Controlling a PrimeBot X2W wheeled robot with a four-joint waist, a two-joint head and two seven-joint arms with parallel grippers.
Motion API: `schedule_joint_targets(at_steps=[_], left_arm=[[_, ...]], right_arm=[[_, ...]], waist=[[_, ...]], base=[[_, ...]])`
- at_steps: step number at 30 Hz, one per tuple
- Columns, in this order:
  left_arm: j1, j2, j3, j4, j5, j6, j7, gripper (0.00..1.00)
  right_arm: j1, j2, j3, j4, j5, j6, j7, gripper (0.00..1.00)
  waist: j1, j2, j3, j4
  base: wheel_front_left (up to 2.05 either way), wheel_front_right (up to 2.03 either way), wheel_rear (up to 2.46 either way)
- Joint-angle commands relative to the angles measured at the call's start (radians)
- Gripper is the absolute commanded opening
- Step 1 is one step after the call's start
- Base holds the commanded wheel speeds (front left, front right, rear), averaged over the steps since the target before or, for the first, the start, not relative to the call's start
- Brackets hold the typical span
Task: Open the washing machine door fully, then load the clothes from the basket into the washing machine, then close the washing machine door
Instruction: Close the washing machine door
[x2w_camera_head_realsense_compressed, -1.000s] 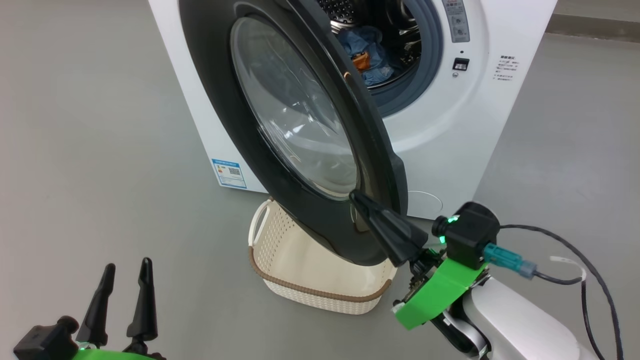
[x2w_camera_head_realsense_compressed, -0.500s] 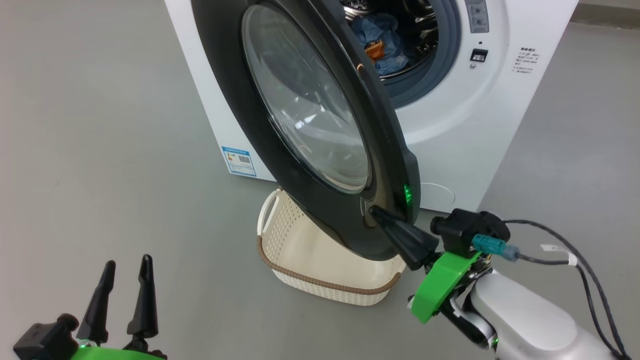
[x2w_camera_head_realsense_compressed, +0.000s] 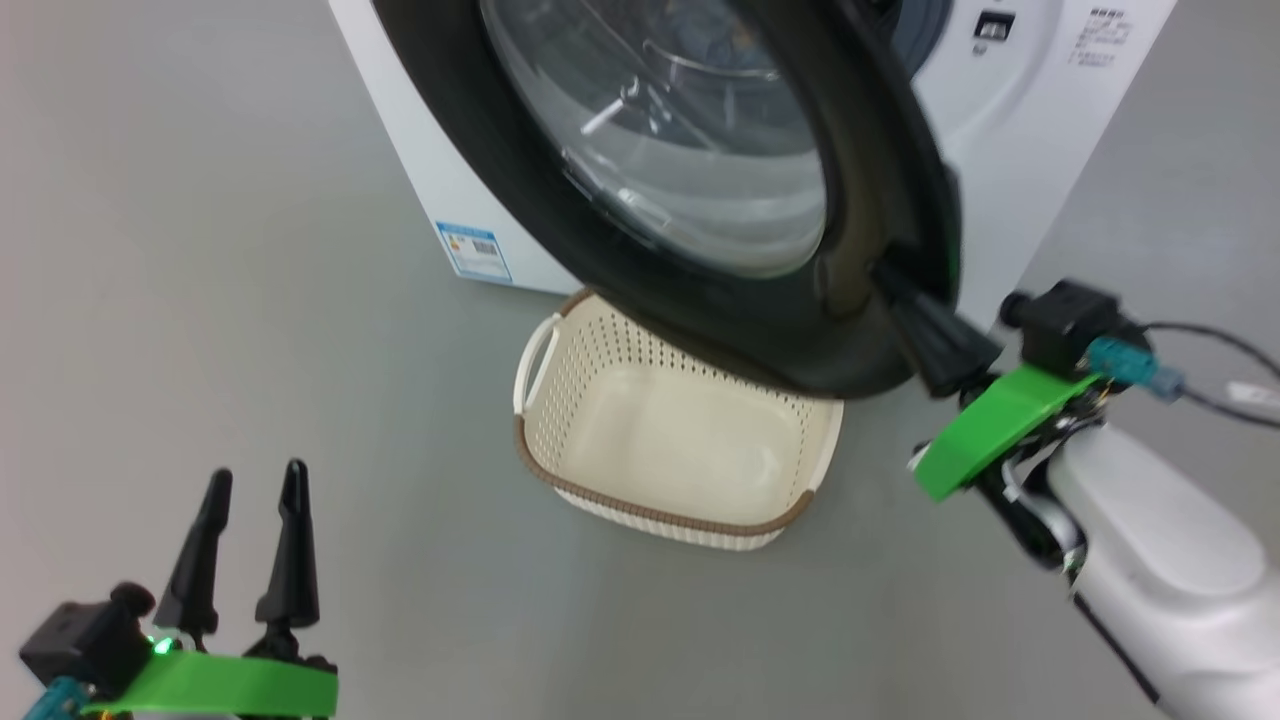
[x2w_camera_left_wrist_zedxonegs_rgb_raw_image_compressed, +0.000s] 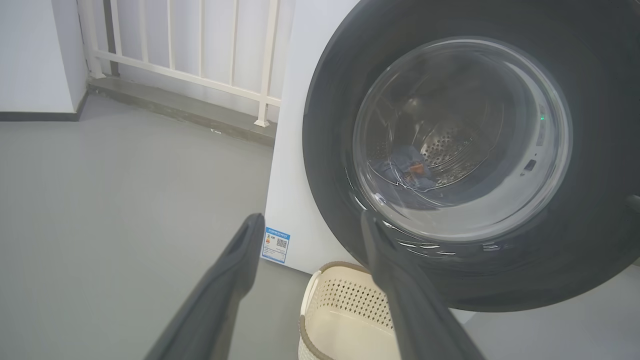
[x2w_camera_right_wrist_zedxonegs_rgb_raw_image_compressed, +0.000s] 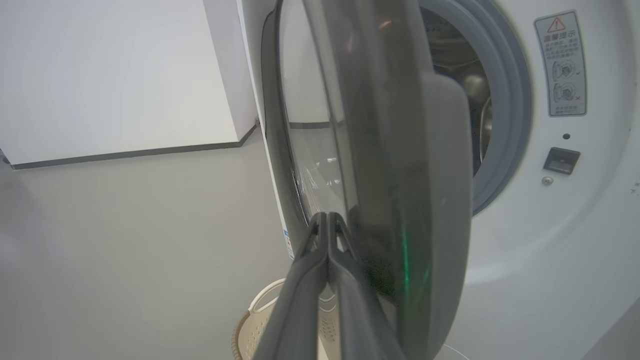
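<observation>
The left pincer (x2w_camera_head_realsense_compressed: 257, 472) hangs in the foreground, fingers spread wide over the grey floor (x2w_camera_head_realsense_compressed: 200, 250). Beyond, the basket (x2w_camera_head_realsense_compressed: 600, 352) stands beneath the lower edge of the partly open washing machine door (x2w_camera_head_realsense_compressed: 760, 325). The right pincer (x2w_camera_head_realsense_compressed: 885, 275), shut tight, touches its tips to the door's outer face near the free edge. Behind the glass, the clothes (x2w_camera_left_wrist_zedxonegs_rgb_raw_image_compressed: 405, 167) lie in the drum of the washing machine (x2w_camera_head_realsense_compressed: 450, 170).
</observation>
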Motion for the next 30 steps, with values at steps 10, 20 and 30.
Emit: schedule_joint_targets(at_steps=[10,20,30], left_arm=[[-0.101,0.039,0.019,-0.05,-0.009,0.001,-0.006,1.0],[-0.159,0.036,0.032,-0.071,-0.009,0.001,-0.006,1.0],[-0.174,0.033,0.039,-0.075,-0.009,0.001,-0.006,1.0]], right_arm=[[-0.14,-0.056,-0.126,0.018,-0.044,0.0,-0.005,0.0],[-0.313,-0.103,-0.16,0.074,-0.066,0.0,-0.005,0.0],[-0.487,-0.132,-0.144,0.136,-0.076,0.0,-0.005,0.0]], waist=[[0.0,0.0,0.172,0.001],[0.0,0.0,0.284,0.024],[0.0,0.0,0.332,0.043]], base=[[0.0,0.0,0.0],[0.0,0.0,0.0],[0.0,0.0,0.0]])
